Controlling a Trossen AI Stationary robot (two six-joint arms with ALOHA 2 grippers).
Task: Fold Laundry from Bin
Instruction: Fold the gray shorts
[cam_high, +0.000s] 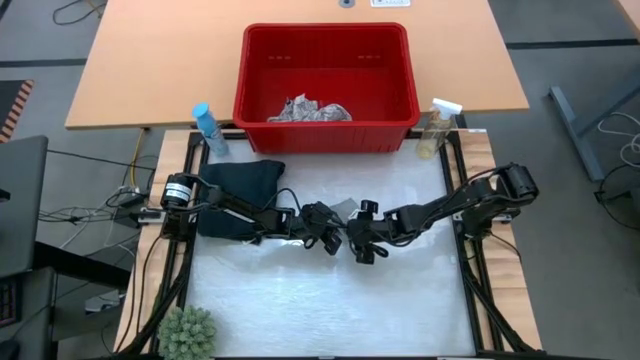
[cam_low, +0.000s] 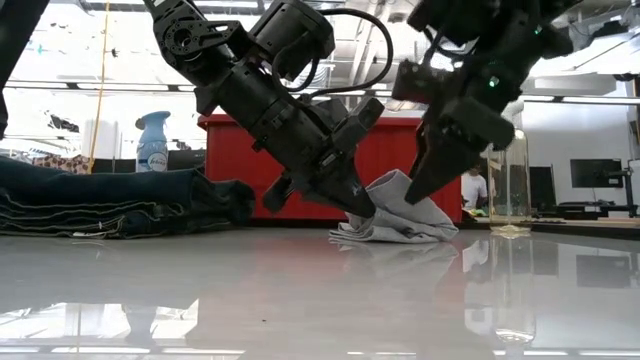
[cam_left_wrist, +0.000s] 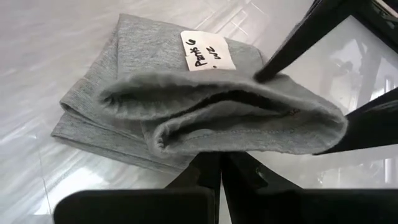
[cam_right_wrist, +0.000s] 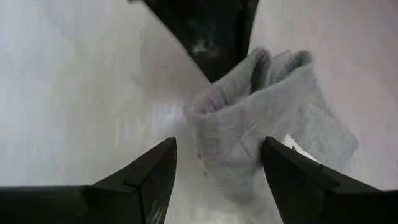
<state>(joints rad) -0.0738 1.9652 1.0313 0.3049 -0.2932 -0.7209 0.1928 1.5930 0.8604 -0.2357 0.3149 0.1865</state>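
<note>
We count one red bin (cam_high: 325, 75) at the upper centre of the high view, with one white leaf-print cloth (cam_high: 310, 110) crumpled inside it near its front wall. One pair of dark trousers (cam_high: 238, 195) lies folded at the left centre of the work mat (cam_high: 320, 290), partly under the left arm. One small grey cloth (cam_left_wrist: 186, 106) sits at the centre of the mat between the two grippers; it carries one white label (cam_left_wrist: 207, 51) with handwriting. We see two spray bottles, a blue one (cam_high: 208, 128) just left of the bin's front corner and a clear one (cam_high: 437, 126) just right of it, and one green plant (cam_high: 188, 335) at the lower left of the frame.

The left arm reaches from the left edge low across the mat, angled down in the low view. The left gripper (cam_high: 325, 230) is clamped on a raised fold of the grey cloth, lifting that edge while the rest lies on the mat.

The right arm stretches in from the right edge, its wrist tilted down. The right gripper (cam_right_wrist: 217, 168) has its jaws spread, one finger on each side of the cloth's raised fold, gripping nothing.
</note>
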